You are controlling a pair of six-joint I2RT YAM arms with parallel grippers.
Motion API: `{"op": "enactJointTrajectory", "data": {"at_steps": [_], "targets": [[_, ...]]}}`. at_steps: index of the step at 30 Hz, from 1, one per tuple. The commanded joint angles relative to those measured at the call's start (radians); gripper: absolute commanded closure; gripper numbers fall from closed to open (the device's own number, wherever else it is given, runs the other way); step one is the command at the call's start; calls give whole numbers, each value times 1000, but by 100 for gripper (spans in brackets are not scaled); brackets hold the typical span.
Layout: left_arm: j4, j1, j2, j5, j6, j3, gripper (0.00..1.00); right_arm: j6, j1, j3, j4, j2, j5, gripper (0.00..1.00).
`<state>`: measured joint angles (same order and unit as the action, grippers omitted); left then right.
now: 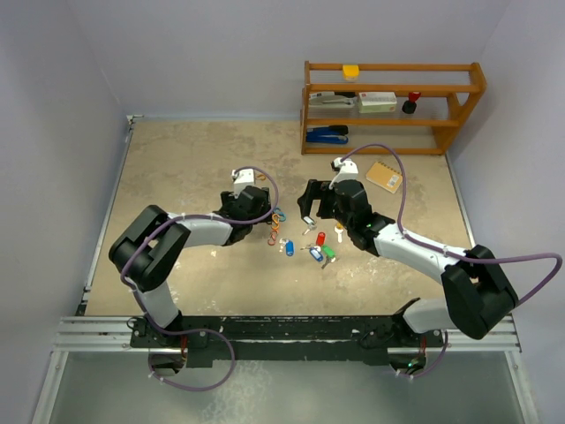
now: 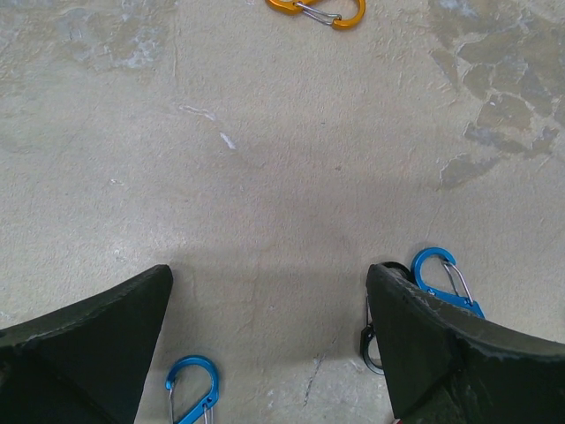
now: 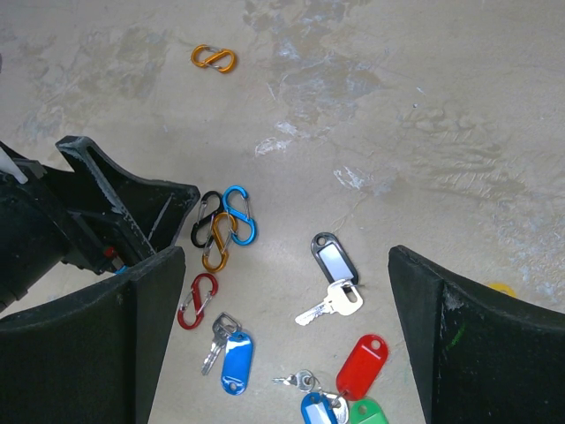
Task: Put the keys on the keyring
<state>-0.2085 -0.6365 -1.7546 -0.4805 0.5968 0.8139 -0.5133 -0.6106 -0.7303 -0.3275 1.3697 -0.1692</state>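
Several keys lie loose on the table under my right gripper (image 3: pixel 282 256), which is open and hovers above them. They are a black-and-white tagged key (image 3: pixel 334 265), a blue tagged key (image 3: pixel 231 353), a red tag (image 3: pixel 362 362), a second blue tag (image 3: pixel 316 411) and a green tag (image 3: pixel 366 412). From above I also see a yellow tagged key (image 1: pixel 339 232). My left gripper (image 2: pixel 269 269) is open and empty, low over bare table among S-shaped clips. In the top view the left gripper (image 1: pixel 267 219) and right gripper (image 1: pixel 309 214) face each other.
S-shaped clips lie left of the keys: black (image 3: pixel 207 221), blue (image 3: pixel 238 215), orange (image 3: pixel 216 247) and red (image 3: pixel 199 300). Another orange clip (image 3: pixel 214 58) lies farther off. A wooden shelf (image 1: pixel 388 106) and a notebook (image 1: pixel 384 176) stand at the back right.
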Motion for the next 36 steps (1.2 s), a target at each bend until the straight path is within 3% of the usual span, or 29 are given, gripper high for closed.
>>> {"op": "enactJointTrajectory", "data": {"at_steps": [1,26,36], "targets": [[89,-14,-54,41,2,-4,11,-4,-3,-17,-16,6,-11,0],[126,-105,-106,-21,-6,39,11,-2,-3,-12,-12,-1,-18,0],[154,-111,-35,-98,18,6,10,-4,-3,-12,-12,0,-13,0]]}}
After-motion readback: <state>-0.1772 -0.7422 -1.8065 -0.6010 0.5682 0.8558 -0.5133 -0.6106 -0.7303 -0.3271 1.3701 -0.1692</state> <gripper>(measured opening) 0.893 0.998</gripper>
